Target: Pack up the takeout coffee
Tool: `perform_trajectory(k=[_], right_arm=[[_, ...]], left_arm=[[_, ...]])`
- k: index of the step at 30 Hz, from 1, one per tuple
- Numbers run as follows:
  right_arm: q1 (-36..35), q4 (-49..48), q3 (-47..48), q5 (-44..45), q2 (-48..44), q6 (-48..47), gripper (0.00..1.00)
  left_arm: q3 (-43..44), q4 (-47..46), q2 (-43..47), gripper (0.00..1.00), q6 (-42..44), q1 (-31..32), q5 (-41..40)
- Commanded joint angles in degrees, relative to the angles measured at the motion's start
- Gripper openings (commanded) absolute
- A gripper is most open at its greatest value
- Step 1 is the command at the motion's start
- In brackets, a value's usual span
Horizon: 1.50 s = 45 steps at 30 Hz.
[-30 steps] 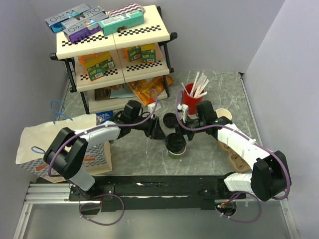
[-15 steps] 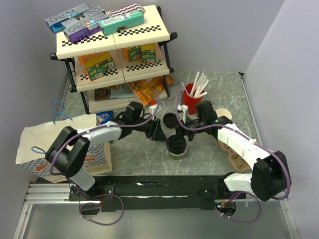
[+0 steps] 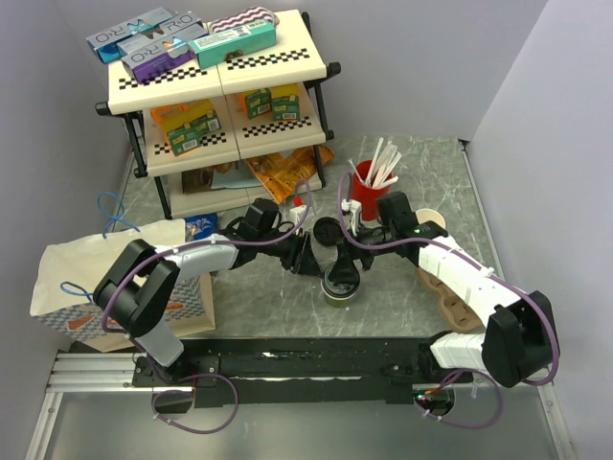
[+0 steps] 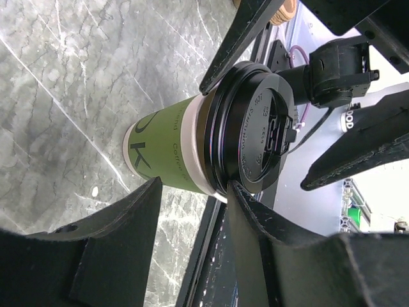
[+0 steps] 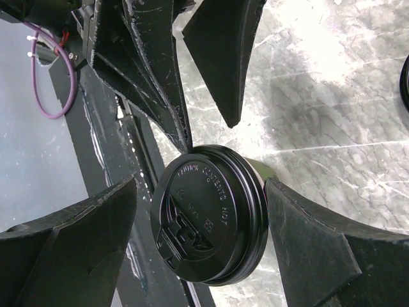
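The takeout coffee [image 3: 340,282], a small green paper cup with its round black lid on, stands on the marble table in front of the arms. In the left wrist view its green wall [image 4: 167,146] and lid [image 4: 252,135] are just ahead of my open left gripper [image 4: 195,185]; one fingertip [image 4: 238,192] touches the lid's rim. My left gripper [image 3: 311,257] is at the cup's left. My right gripper [image 3: 351,251] is open, its jaws standing on either side of the lid [image 5: 208,220] from above, the gripper's centre [image 5: 201,185] over the cup.
A red cup of white sticks [image 3: 367,192], a loose black lid [image 3: 328,230] and a second cup [image 3: 431,221] stand behind. A brown cup carrier [image 3: 454,305] lies at the right. A paper bag [image 3: 105,273] lies at the left, a snack shelf [image 3: 215,91] behind it.
My left gripper has barely moved, still beside the lidded cup. The right gripper has stayed over the cup.
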<state>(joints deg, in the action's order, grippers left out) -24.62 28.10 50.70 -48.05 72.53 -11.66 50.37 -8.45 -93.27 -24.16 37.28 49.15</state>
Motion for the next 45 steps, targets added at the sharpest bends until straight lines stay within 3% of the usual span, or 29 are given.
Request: perform_trajectory(k=[1, 9, 20, 45], right_arm=[[-0.4, -0.3, 1.3, -1.5, -0.9, -0.8, 0.86], [-0.3, -0.2, 1.3, -1.3, 0.9, -1.3, 0.86], [-0.3, -0.2, 1.8, -1.5, 1.5, -1.3, 0.86], [-0.4, -3.2, -0.3, -0.6, 2.3, 2.4, 0.86]], left_arm=[[1.2, 0.2, 0.3, 0.51, 1.8, 0.3, 0.0], [1.6, 0.8, 1.3, 0.51, 1.9, 0.1, 0.2], [0.6, -5.4, 2.4, 0.55, -0.8, -1.1, 7.8], [-2.1, -4.0, 4.6, 0.56, 1.0, -1.7, 6.8]])
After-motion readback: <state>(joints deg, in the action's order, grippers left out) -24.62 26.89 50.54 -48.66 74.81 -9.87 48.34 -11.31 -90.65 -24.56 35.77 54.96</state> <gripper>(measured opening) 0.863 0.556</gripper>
